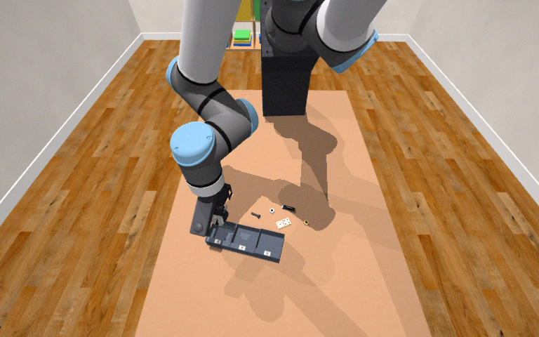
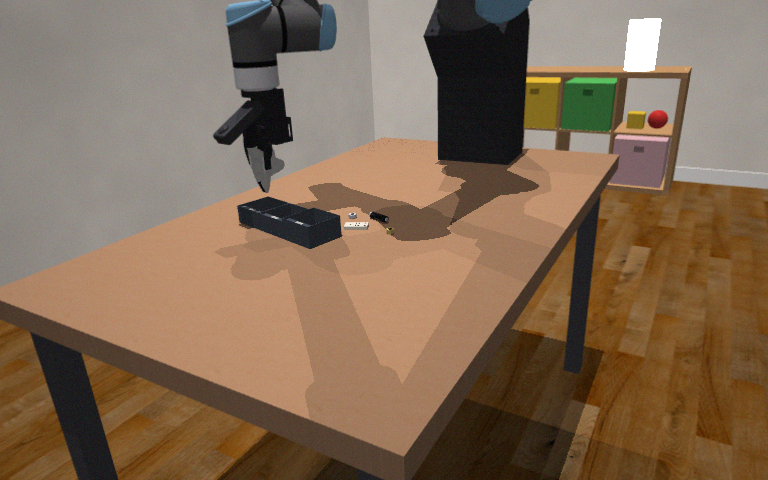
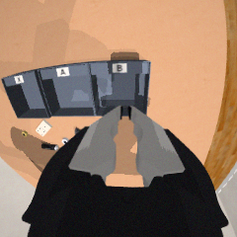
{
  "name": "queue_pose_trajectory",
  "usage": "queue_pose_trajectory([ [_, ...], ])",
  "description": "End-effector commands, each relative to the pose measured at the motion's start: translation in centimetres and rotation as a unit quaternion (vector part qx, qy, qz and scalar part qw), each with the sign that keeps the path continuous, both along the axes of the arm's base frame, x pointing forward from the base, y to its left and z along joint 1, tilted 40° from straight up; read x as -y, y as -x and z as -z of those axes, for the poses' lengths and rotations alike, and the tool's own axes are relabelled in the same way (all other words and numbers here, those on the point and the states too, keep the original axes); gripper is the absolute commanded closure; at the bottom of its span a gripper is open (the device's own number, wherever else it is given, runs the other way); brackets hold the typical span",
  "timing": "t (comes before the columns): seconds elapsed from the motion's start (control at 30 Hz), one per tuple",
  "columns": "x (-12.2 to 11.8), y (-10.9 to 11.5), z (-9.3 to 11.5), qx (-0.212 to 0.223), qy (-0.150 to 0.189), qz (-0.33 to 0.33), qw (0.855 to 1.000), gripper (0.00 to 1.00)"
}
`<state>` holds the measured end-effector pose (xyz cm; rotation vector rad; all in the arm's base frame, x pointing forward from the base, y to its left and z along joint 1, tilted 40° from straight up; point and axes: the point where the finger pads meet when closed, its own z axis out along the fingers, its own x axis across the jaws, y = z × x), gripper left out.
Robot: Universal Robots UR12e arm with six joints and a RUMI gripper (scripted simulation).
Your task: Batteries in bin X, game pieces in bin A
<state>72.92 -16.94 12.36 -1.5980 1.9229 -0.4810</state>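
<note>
A dark row of three bins lies on the table, marked X, A and B. My gripper is shut with nothing seen between the fingers. It hangs above the B end of the row, clear of it. A black battery and a white domino piece lie on the table just behind the bins. They also show in the exterior view as the battery and the domino.
A black screw, a white nut and a brass nut lie near the battery and domino. The arm's dark base block stands at the far end of the table. A shelf with coloured boxes stands behind.
</note>
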Motion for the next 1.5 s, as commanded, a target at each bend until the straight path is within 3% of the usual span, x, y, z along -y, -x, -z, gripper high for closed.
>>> queue_pose_trajectory([
  [0.0,0.1,1.2,-1.3,-0.001,-0.001,-0.001,1.0,0.96],
  [0.4,0.0,1.2,-1.3,-0.001,-0.001,-0.001,1.0,0.96],
  [1.03,-8.4,0.6,-2.9,-0.001,0.0,-0.002,1.0,0.96],
  [1.23,-8.2,0.5,-3.0,0.0,0.0,-0.002,1.0,0.96],
  [1.47,-8.3,-0.9,-1.6,0.0,0.0,-0.002,1.0,0.96],
])
